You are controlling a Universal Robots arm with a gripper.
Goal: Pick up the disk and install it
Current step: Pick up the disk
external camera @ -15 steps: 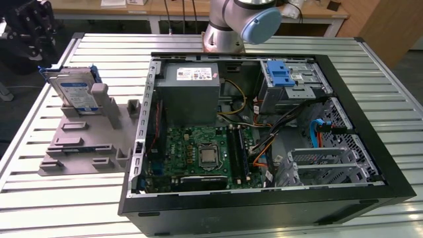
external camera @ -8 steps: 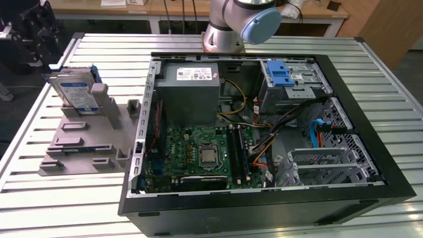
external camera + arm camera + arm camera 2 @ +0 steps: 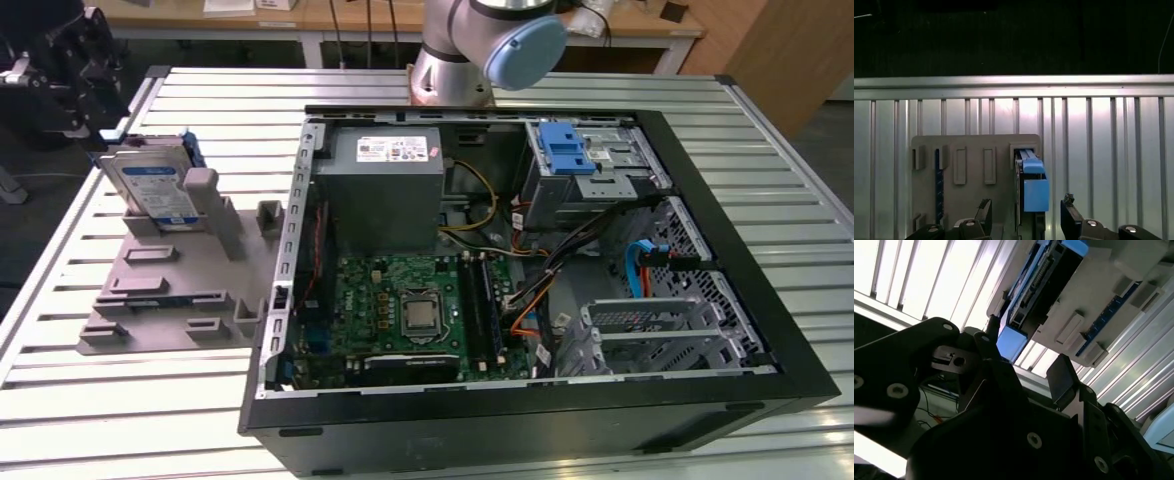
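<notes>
1. One disk [image 3: 151,187] stands on edge in a slot of the grey holder [image 3: 174,290], near the worktop's [image 3: 120,420] far corner at the exterior view's left. Its long axis is roughly upright, with the blue carrier end uppermost.
2. Gripper [image 3: 1027,206] fingers are spread and straddle that blue end with a gap either side.
3. Holder slot hides the disk's lower edge.

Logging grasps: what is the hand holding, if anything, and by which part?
Nothing. The hand is open, apart from the disk in its grey holder.
</notes>
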